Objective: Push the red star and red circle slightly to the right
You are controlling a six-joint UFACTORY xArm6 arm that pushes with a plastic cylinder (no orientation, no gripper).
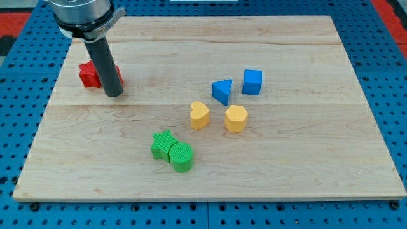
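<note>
Resting tip: my tip (114,94) on wood board (305,159), no fingers, grips nothing.
Red star (88,74): near top-left corner, touching rod; long axis indiscernible.
Red circle: mostly hidden behind rod.

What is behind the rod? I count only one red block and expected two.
Behind the rod, red blocks show on both its sides. The rod covers their middle, so star and circle cannot be told apart. My tip rests just below them.

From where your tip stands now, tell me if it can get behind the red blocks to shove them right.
Probably yes. My tip rests just below the red blocks, partly hiding them. Bare board lies around them, so nothing seems to bar circling to their left side.
</note>
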